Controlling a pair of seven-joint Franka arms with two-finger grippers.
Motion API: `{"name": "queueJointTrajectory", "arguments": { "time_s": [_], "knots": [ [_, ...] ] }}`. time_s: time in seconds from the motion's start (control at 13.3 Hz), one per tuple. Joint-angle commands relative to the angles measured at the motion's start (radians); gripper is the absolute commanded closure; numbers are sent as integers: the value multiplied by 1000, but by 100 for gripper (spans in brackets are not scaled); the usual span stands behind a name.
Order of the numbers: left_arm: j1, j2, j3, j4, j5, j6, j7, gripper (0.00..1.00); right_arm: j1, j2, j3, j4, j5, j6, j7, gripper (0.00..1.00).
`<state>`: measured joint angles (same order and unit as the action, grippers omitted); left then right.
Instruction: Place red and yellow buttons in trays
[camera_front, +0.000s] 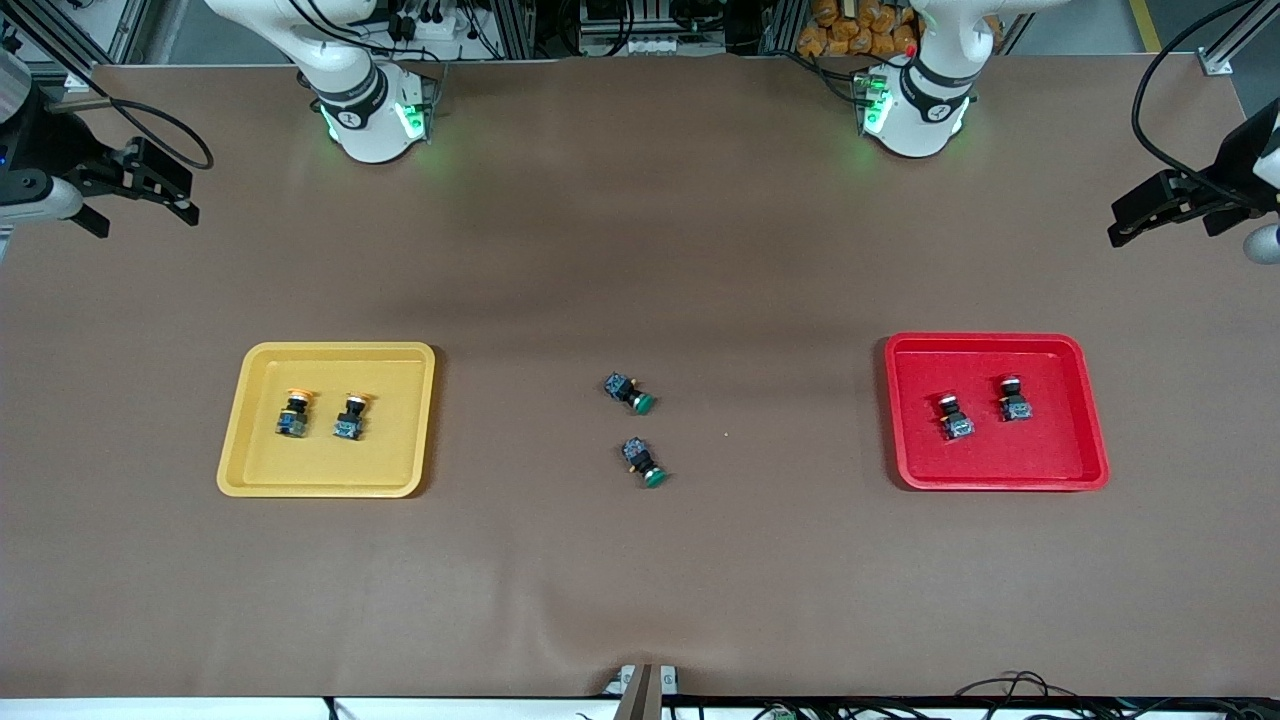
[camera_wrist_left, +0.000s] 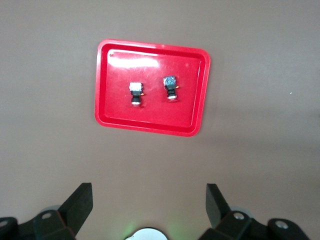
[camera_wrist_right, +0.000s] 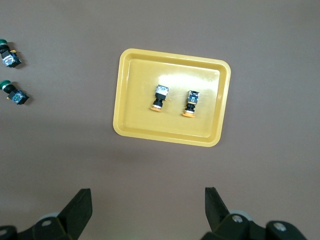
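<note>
Two yellow buttons lie in the yellow tray, two red buttons in the red tray; left hand and right hand wait spread above the worktop ends

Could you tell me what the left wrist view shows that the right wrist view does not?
Only the left wrist view shows the red tray with two buttons lying in it, and the open left gripper above bare table short of the tray.

Only the right wrist view shows the yellow tray holding two yellow-capped buttons, the two green-capped buttons lying on the table beside it, and the open right gripper.

Both show the brown table, one tray holding two buttons, and an empty gripper.
</note>
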<state>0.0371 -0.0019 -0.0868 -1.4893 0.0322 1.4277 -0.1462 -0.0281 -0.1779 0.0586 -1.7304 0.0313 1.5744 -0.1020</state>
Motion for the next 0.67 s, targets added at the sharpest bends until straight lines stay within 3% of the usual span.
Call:
{"name": "queueJointTrajectory", "arguments": {
  "time_s": [0.0,0.6],
  "knots": [
    [-5,-17,16,-26,-20,2,17,0,-1,-8,6,-3,-16,3,13,0],
    [9,8,15,-20,-35,5,19,0,-3,-8,6,-3,-16,1,13,0]
  ]
}}
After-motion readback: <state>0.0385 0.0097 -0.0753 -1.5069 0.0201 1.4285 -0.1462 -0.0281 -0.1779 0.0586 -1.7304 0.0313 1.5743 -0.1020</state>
